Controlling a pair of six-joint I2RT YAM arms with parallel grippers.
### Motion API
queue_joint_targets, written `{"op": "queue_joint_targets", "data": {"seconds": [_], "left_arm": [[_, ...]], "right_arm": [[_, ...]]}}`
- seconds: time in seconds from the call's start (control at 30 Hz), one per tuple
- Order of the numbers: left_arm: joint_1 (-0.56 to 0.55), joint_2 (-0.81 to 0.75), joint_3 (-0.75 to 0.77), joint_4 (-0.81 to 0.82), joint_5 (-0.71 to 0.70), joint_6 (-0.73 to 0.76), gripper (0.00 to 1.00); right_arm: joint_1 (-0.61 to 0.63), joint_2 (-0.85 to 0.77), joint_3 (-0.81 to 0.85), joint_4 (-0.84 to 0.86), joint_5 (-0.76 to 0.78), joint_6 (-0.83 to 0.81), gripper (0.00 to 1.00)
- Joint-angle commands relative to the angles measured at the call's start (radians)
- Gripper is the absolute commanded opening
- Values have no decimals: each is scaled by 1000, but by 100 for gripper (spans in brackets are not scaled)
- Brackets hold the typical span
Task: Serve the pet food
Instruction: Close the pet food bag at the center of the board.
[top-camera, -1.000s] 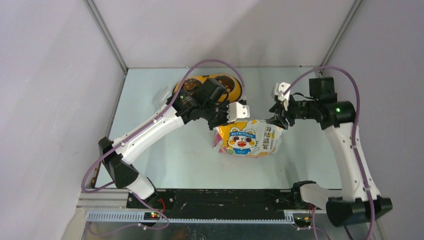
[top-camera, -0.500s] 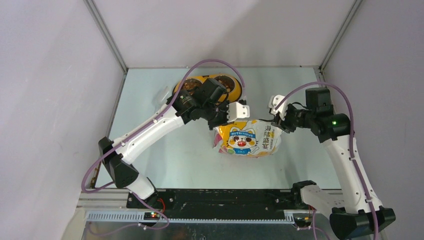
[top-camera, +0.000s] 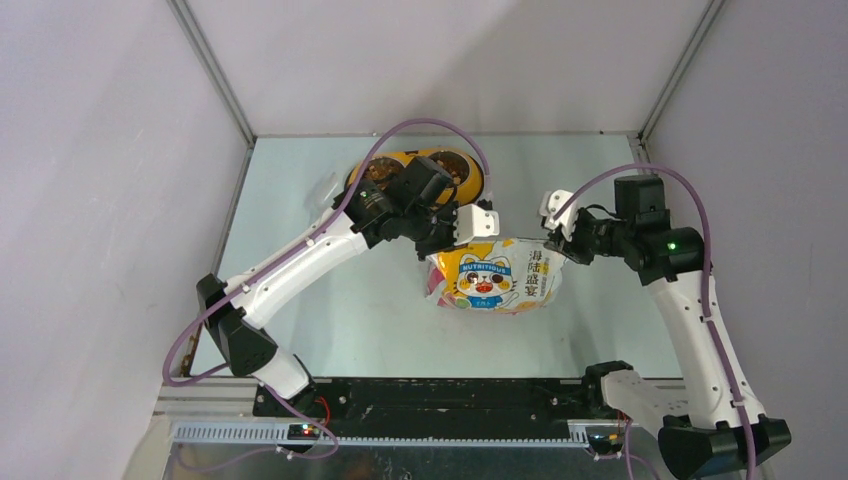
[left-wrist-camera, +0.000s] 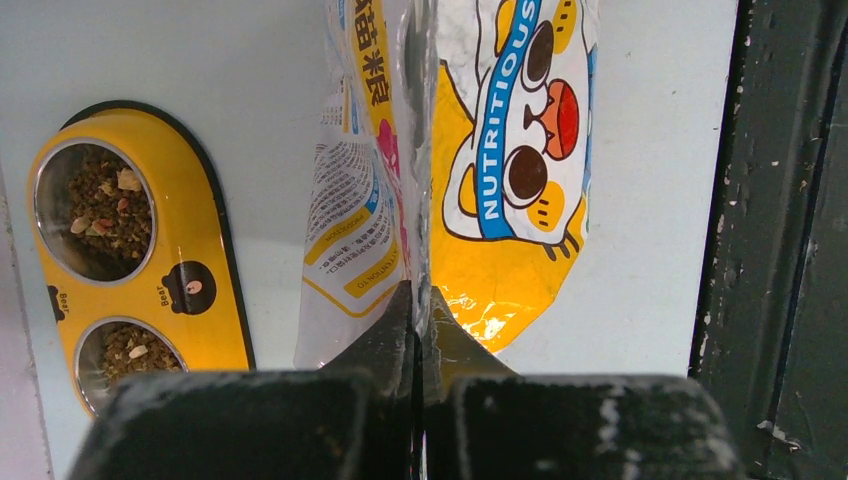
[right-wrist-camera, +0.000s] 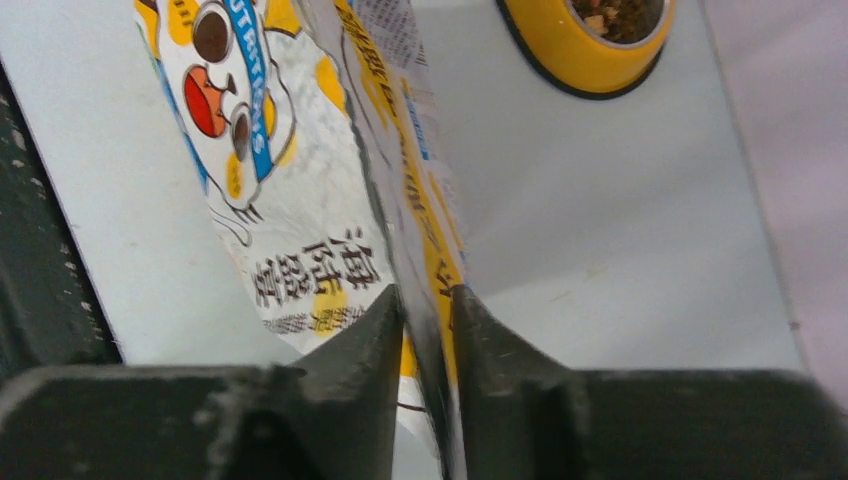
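The pet food bag (top-camera: 497, 275), yellow-white foil with a cartoon cat, is held up over the table between both arms. My left gripper (top-camera: 455, 232) is shut on its upper left edge; in the left wrist view the jaws (left-wrist-camera: 421, 300) pinch the foil seam of the bag (left-wrist-camera: 500, 150). My right gripper (top-camera: 556, 240) is at the bag's upper right corner. In the right wrist view its jaws (right-wrist-camera: 428, 300) stand narrowly open, with the edge of the bag (right-wrist-camera: 270, 200) between them and a gap on the left side. Brown pet food (left-wrist-camera: 100, 205) lies in both steel cups.
The yellow double bowl (top-camera: 475, 182) stands at the back of the table behind my left gripper, also seen as the bowl (left-wrist-camera: 205, 250) and the bowl (right-wrist-camera: 570, 60). A clear scoop (top-camera: 325, 188) lies left of it. Walls close in the table on three sides.
My right arm shifted forward and toward the bag, and its jaws narrowed around the bag's right edge. The left arm and the bag stayed put.
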Motion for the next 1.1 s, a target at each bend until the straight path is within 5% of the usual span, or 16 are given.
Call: {"op": "queue_joint_targets", "data": {"seconds": [0.0, 0.13, 0.2, 0.4, 0.7, 0.9, 1.03, 1.07], "left_arm": [[13, -56, 47, 1, -20, 21, 0], [13, -63, 38, 14, -18, 18, 3], [13, -64, 34, 24, -4, 9, 13], [-10, -50, 50, 36, 64, -4, 41], [-87, 38, 129, 44, 63, -11, 49], [-134, 97, 160, 62, 41, -20, 41], [-137, 111, 168, 85, 16, -43, 4], [-137, 112, 168, 97, 9, -53, 2]], "right_arm": [[-38, -34, 51, 36, -69, -5, 39], [-49, -37, 43, -13, -113, -59, 55], [-46, -43, 23, -27, -129, -105, 57], [-14, -88, -53, 41, -139, -152, 57], [11, -97, -85, 145, -98, -77, 54], [5, -112, -102, 164, -87, -55, 52], [-3, -127, -119, 164, -98, -59, 51], [-4, -128, -121, 165, -97, -61, 51]]}}
